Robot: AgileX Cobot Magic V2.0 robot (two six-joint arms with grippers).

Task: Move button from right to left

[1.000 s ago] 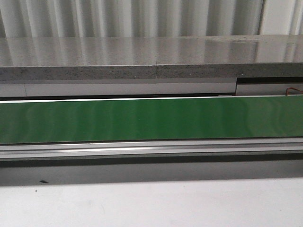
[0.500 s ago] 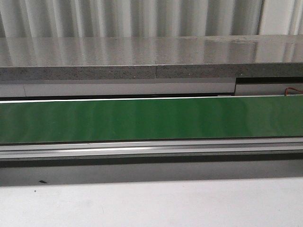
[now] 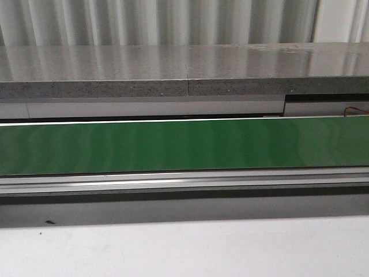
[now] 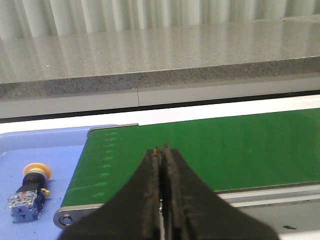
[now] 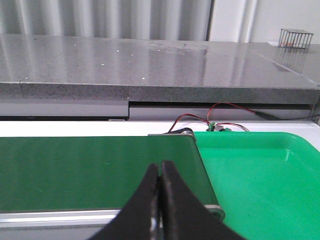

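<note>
In your front view, the green belt (image 3: pixel 184 145) runs the full width below a grey stone shelf (image 3: pixel 173 69); neither gripper shows there.

From your left wrist view, the left gripper (image 4: pixel 162 150) has its fingers pressed together, holding nothing, poised over the belt's (image 4: pixel 200 150) end. The button (image 4: pixel 29 192) lies on its side in the blue tray (image 4: pixel 30 150) just beside that belt end, yellow head pointing away from the camera, blocky body nearest it.

From your right wrist view, the right gripper (image 5: pixel 159 167) is likewise closed and empty, over the belt's (image 5: pixel 95 170) other end. A green tray (image 5: pixel 260 170) sits beside it; red wires (image 5: pixel 200 122) trail behind.
</note>
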